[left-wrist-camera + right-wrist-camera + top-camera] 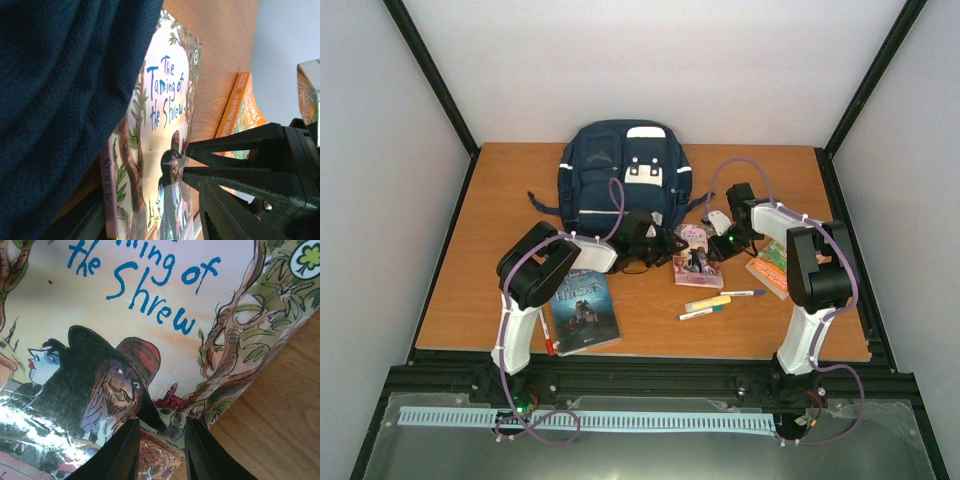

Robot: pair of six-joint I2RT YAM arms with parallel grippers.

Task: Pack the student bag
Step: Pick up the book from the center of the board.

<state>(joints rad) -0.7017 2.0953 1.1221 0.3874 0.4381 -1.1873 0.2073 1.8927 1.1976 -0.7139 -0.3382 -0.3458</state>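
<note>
Near edge, ~7 o'clock: blue book (583, 310) flat on table (490, 230), not packed. ~5 o'clock: loose pens (720, 301). Mid-table: "Taming of the Shrew" book (696, 258), R gripper (162, 426) at its corner. Jaws only a narrow gap apart, both tips over the cover edge; can't tell if pinching or just pressing. Orange book (770, 268) at ~3 o'clock, beside R arm. L gripper (660, 242) is at the Shrew book, jaws roughly half apart. L wrist view has navy fabric draped past one finger; can't tell if anything is gripped. Student bag (620, 170) lies at 12 o'clock, far centre, front up; can't see whether the mouth is open. Step (judged): first book pickup, L closing on the book. Next needs a firm hold on the book corner, fabric lifted to make an opening, then the book fed toward 12 o'clock.
</note>
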